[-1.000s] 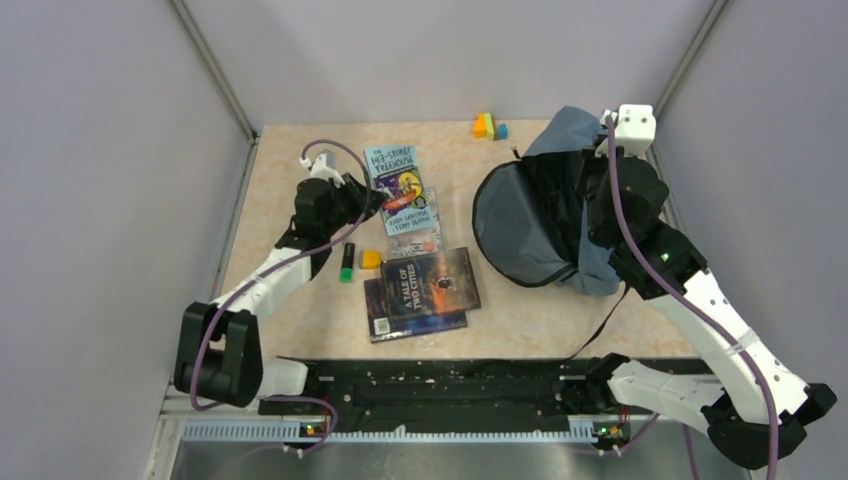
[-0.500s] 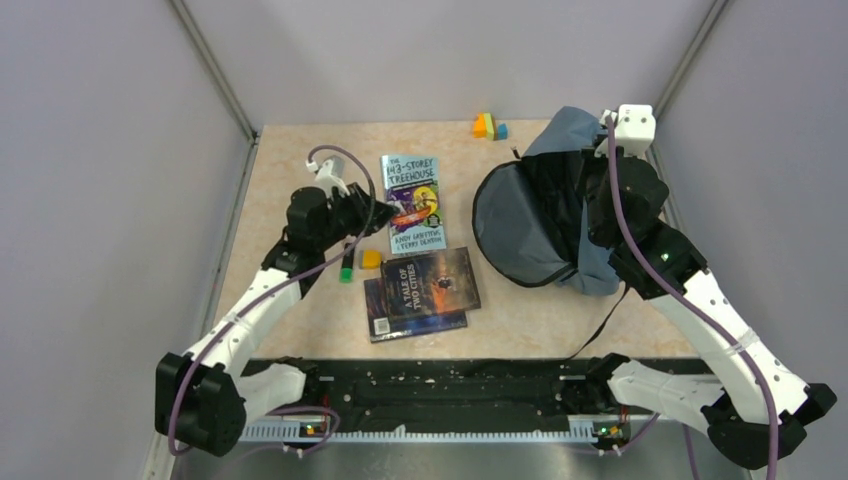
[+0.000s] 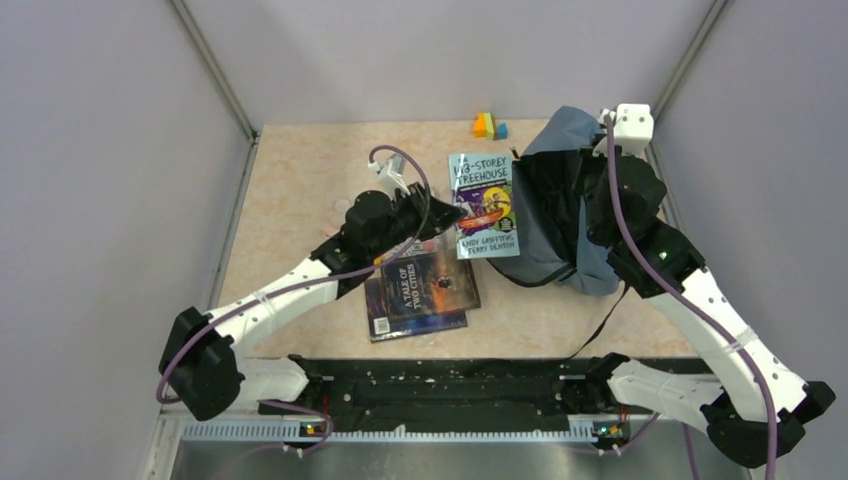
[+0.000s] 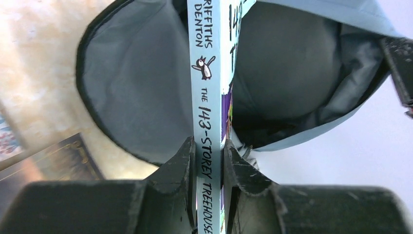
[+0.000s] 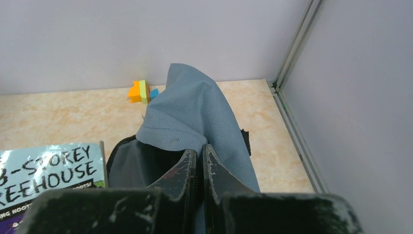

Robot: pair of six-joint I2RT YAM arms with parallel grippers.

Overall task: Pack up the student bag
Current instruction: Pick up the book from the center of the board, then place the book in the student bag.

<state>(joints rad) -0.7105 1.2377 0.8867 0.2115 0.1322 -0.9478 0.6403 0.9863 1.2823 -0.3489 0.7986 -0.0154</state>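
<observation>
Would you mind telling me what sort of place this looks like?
Most likely a robotics lab test cell: plain grey walls box in a table, robot arms are bolted to a rail at its near edge, and the bag and books look like staged props.

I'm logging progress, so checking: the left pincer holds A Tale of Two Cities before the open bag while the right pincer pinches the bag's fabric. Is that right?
Wrong book. The left pincer holds The 143-Storey Treehouse, its spine plain in the left wrist view; A Tale of Two Cities lies on the table. The right pincer does pinch fabric of the student bag.
</observation>
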